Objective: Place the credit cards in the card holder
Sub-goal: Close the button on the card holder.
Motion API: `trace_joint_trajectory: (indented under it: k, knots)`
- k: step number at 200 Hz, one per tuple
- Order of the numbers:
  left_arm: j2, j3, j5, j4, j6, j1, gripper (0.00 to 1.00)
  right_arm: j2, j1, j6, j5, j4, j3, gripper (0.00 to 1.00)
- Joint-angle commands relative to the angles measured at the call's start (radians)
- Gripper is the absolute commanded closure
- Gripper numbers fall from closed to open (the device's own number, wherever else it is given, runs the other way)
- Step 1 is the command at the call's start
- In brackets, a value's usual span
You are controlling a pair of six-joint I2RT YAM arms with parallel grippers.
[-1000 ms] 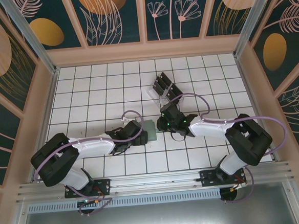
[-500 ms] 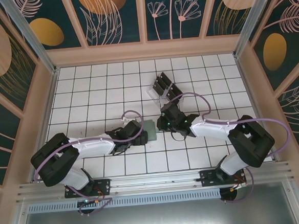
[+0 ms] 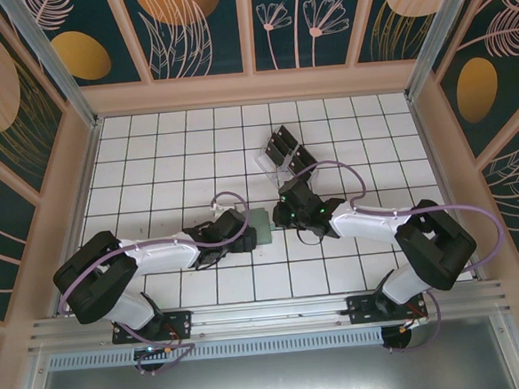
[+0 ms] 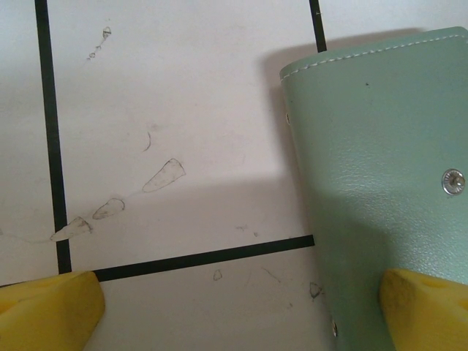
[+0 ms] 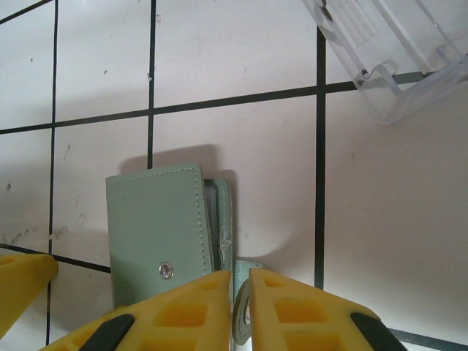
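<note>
Card holder (image 5: 153, 227) pale grey-green, white stitching, silver snap. Table (image 3: 176, 147) white tiles, black grid lines. Right gripper (image 5: 240, 278) yellow with black insets. Cards (image 3: 280, 145) black. Rack (image 5: 387, 58) clear. Walls (image 3: 20, 78) dark teal, peach and orange leaf-flower pattern.

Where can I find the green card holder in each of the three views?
Top external: the card holder lies near the middle, below and left of the clear rack.
Left wrist: it covers the right side.
Right wrist: it sits lower left of centre.
Shared landmark: its silver snap, in both wrist views.
</note>
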Motion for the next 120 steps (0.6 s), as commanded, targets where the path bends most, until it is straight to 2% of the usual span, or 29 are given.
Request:
trace_joint_trajectory:
  k: [1,73,120]
  knots:
    - [0.067,-0.045,0.019,0.016,-0.003,0.015,0.02,0.019,0.008,-0.001,0.002,-0.005,-0.008,0.86]
    - [0.063,-0.052,0.018,0.019,-0.003,0.015,0.02,0.019,0.006,0.001,0.002,-0.005,-0.009,0.89]
    - [0.064,-0.053,0.020,0.021,-0.004,0.016,0.02,-0.005,0.006,0.004,0.005,-0.020,-0.006,0.85]
